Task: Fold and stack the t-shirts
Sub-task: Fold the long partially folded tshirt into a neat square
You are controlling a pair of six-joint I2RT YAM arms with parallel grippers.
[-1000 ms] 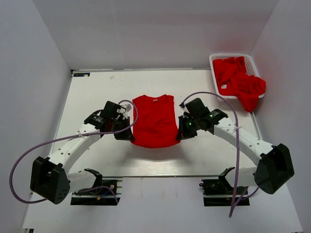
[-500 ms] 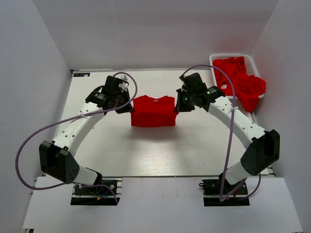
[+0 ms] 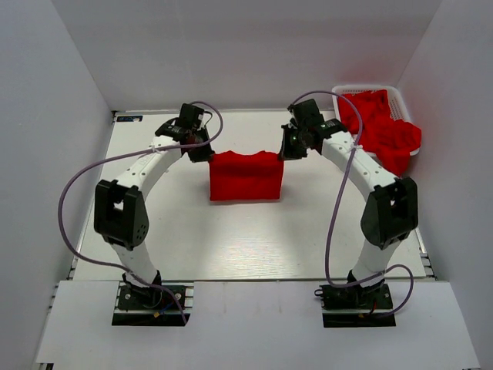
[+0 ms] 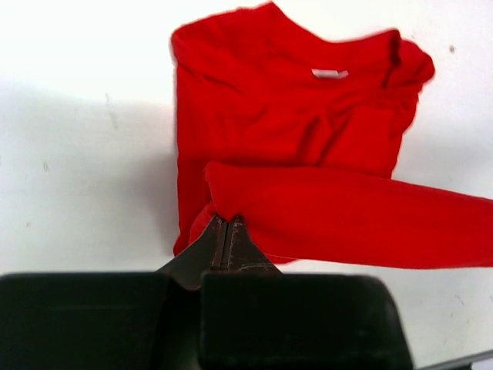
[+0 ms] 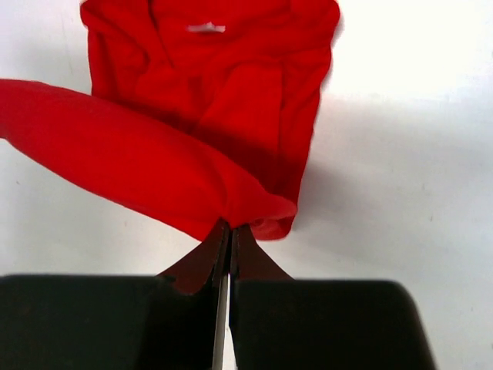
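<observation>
A red t-shirt (image 3: 245, 176) lies on the white table at mid-back, folded over on itself. My left gripper (image 3: 205, 153) is shut on its left hem corner; my right gripper (image 3: 284, 153) is shut on its right hem corner. Both hold the hem edge up, short of the far, neck end. In the left wrist view my left gripper (image 4: 226, 223) pinches the fabric, with the t-shirt (image 4: 293, 131) and its white label (image 4: 330, 74) beyond. In the right wrist view my right gripper (image 5: 229, 230) pinches the t-shirt (image 5: 192, 139), its label (image 5: 205, 28) beyond.
A white slotted basket (image 3: 340, 97) stands at the back right corner, full of crumpled red t-shirts (image 3: 381, 129) that spill over its right rim. White walls close the table on the left, back and right. Purple cables loop from both arms.
Both grippers are carrying the shirt's near hem away from the bases toward the far end, folding the shirt in half. The arms are now stretched far out.
</observation>
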